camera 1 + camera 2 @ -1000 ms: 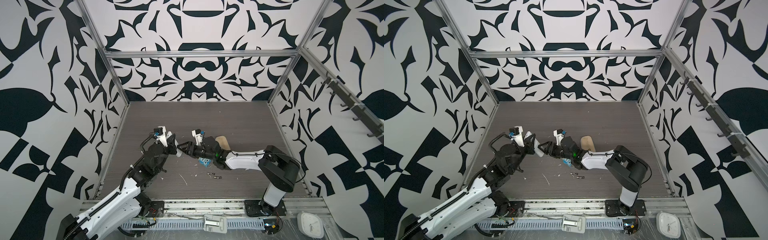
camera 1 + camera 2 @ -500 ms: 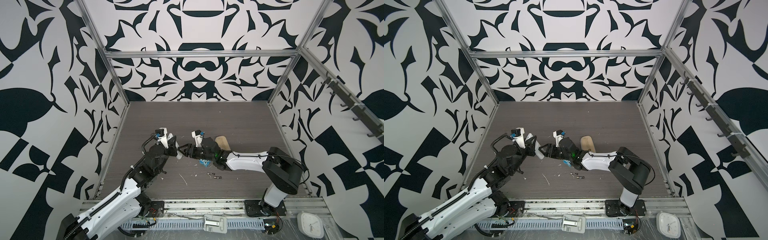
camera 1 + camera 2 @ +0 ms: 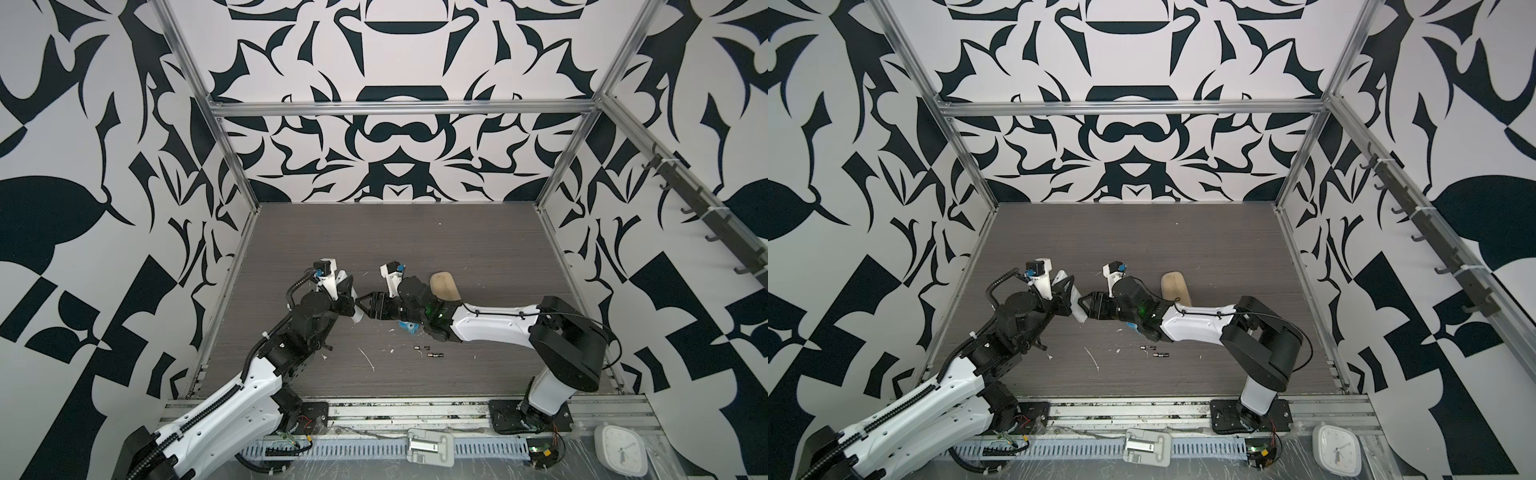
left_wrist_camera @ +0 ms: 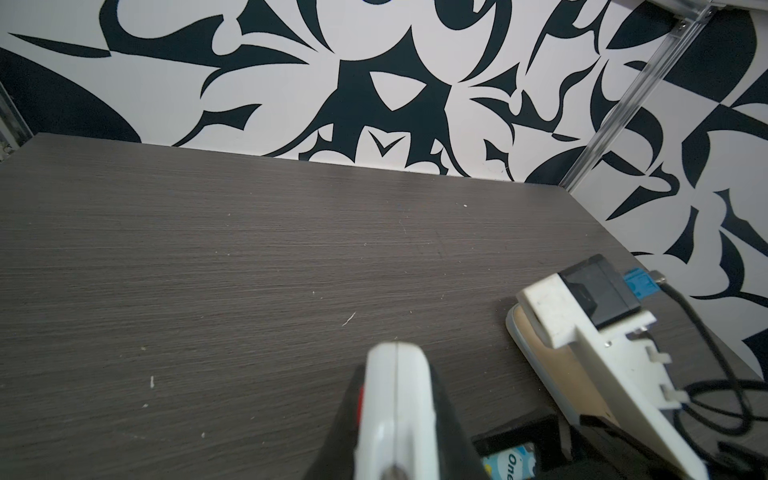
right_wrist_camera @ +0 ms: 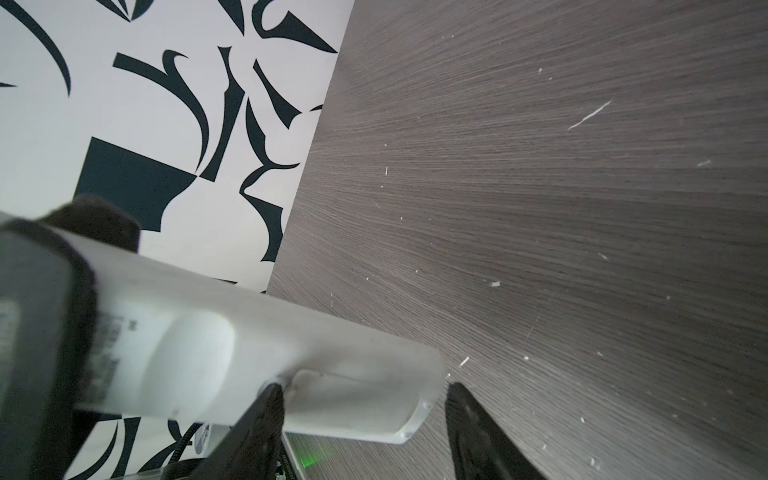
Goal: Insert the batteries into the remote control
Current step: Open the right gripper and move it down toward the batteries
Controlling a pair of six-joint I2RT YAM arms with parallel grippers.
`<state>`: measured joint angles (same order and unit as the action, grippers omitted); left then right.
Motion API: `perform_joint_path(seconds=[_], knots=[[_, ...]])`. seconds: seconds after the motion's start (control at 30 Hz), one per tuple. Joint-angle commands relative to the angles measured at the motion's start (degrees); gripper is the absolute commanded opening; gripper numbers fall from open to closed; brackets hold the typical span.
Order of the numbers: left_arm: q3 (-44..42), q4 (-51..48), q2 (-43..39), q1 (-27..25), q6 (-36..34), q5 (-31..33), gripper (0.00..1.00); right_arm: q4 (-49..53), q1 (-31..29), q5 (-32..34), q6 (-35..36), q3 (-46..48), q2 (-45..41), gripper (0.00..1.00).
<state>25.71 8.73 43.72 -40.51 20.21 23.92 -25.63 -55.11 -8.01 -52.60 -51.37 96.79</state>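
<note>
above the table (image 3: 415, 249), the remote control (image 5: 249, 340) sits clamped in the left gripper (image 3: 348, 300); the right gripper (image 3: 365, 306), half open and empty, sets one finger on its back. it should likely slide the battery cover (image 5: 340, 384) off steadily, while the batteries (image 3: 435, 355) lie on the table nearby.

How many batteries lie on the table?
2. One battery lies on the table just nearer the camera than the right arm; the other battery just right of it, apart. Others may hide beneath it.
</note>
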Motion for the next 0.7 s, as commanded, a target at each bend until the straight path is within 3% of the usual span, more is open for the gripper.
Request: perform_joint_path(seconds=[0.0,0.67], knots=[[0.4,6.55,-0.93,-0.01,-0.4,1.86,0.0,11.51,0.68,8.13,2.71,0.32,0.46,0.64],[0.06,6.4,2.33,0.54,-0.68,4.32,0.0,10.9,0.31,7.22,5.82,-1.16,-0.89,0.64]])
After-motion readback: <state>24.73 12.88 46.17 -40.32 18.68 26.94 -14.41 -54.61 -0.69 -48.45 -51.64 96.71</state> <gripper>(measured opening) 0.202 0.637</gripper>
